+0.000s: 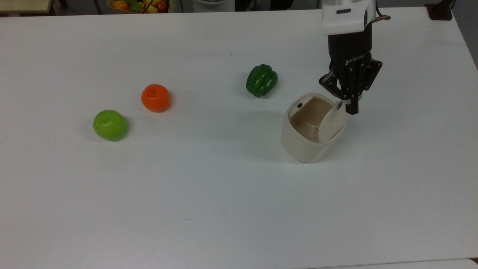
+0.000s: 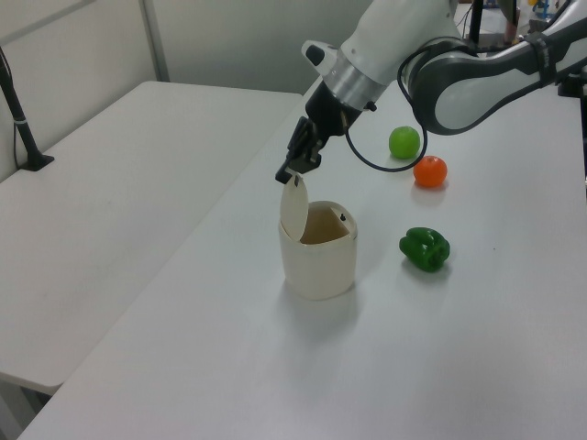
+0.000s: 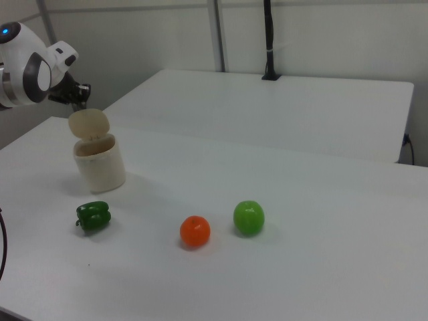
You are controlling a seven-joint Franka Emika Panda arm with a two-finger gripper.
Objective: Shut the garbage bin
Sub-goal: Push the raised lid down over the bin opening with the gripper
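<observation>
White table [image 1: 209, 209] fills the work area, matte top, even diffuse lighting with soft shadows. Second white table [image 2: 110, 174] butts up alongside it, narrow seam between them in the left view; same table [image 3: 287, 114] sits behind the main one in the right view. Black pole [image 3: 269, 40] stands on a small base at the second table's far edge, also at the left view's left [image 2: 18, 110]. Plain light wall panels [image 3: 321, 33] behind, with grey vertical framing [image 2: 154, 41]. Bowl of mixed produce [image 1: 138, 5] past the table's far edge in the top view.
</observation>
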